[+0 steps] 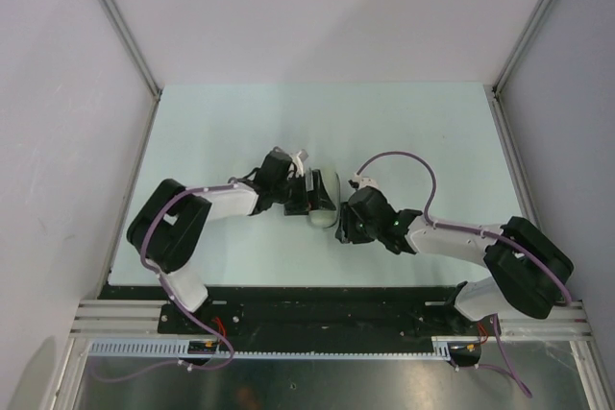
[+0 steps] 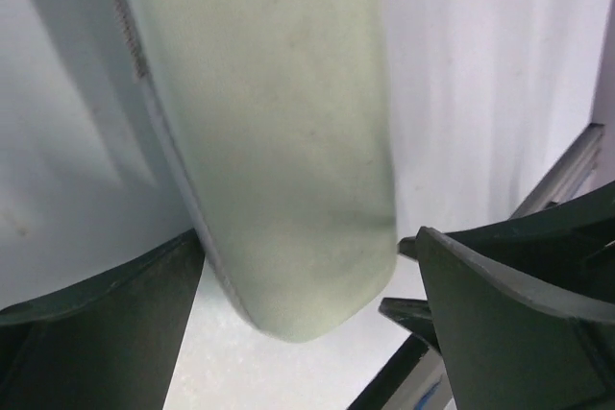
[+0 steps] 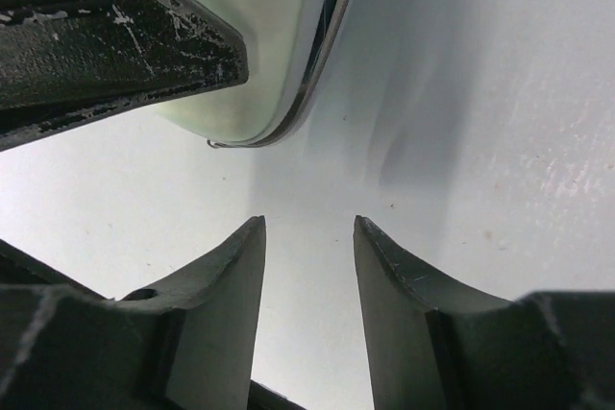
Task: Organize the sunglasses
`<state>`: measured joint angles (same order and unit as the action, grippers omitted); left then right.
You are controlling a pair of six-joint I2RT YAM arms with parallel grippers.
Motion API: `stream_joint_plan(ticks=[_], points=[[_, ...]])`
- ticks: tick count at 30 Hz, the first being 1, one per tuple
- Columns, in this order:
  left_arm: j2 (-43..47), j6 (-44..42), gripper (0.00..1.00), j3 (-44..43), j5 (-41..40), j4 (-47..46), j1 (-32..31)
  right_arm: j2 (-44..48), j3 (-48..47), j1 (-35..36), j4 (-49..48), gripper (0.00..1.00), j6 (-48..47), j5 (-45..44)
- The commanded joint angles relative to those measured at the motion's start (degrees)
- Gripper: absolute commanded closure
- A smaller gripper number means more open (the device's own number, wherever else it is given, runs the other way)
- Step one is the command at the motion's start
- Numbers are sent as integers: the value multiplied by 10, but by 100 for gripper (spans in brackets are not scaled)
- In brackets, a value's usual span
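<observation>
No sunglasses show in any view. The oblong beige case lies closed mid-table. My left gripper straddles its near end: in the left wrist view the case fills the space between the jaws of the left gripper, touching the left finger, with a thin gap at the right finger. My right gripper sits just right of the case, low over the table. In the right wrist view the right gripper is open and empty, and the case's rounded end with its dark seam lies ahead at the upper left.
The pale table is walled by white panels and metal rails at the left, right and back. The left gripper's black finger shows at the top left of the right wrist view, close to my right fingers.
</observation>
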<state>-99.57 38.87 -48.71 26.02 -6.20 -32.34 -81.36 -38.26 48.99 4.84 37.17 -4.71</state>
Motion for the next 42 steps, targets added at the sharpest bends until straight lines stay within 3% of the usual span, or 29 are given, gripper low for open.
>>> stream_joint_plan(ticks=[1,10,15,26,31,42], points=[[39,-52,0,19,-76,111,3,19,-6,8,-17,51,-17,-14],[124,-83,1,-6,-142,151,14,-24,-7,66,-84,49,-56,-72],[85,-98,2,-64,-169,150,20,-85,-6,101,-134,50,-31,-128],[22,-111,11,-143,-114,133,20,-126,-7,129,-139,52,47,-233],[28,-109,17,-143,-99,133,20,-116,-6,148,-106,56,74,-291],[53,-118,20,-120,-99,131,2,-147,-7,189,-153,62,81,-364]])
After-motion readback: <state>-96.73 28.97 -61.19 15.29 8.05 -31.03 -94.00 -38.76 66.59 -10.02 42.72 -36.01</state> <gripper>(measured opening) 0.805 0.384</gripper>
